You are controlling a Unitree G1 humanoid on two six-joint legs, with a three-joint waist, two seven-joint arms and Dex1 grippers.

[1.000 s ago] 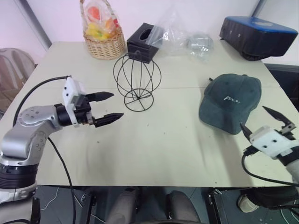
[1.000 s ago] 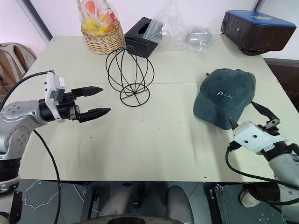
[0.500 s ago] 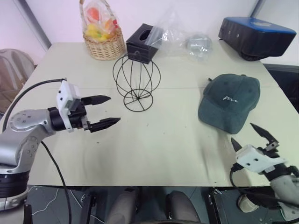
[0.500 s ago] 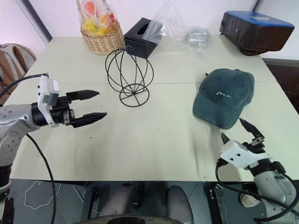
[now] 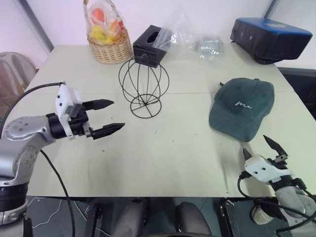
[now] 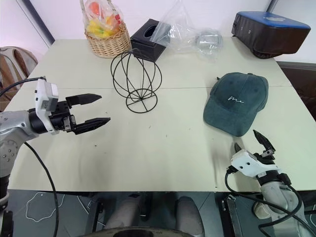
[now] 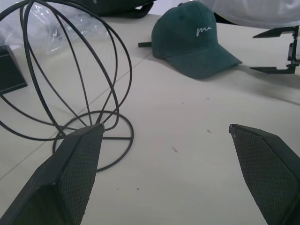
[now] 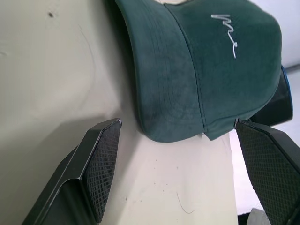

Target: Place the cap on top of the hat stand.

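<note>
since a second ago my right gripper (image 5: 259, 150) has dropped toward the table's near edge, jaws spread wide and holding nothing. just ahead of it the cap (image 5: 242, 107) lies flat, brim toward me, so the right arm is much nearer. left gripper (image 5: 106, 117) hangs open and empty beside the stand (image 5: 143, 87).

Silver arms (image 5: 22, 133), black textured jaws

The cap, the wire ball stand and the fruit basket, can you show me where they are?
cap (image 5: 242, 106), left eye view, on the crown by the white stitching.
hat stand (image 5: 143, 81), left eye view, on the globe's middle wire.
wicker basket (image 5: 112, 49), left eye view, on its woven side.
</note>
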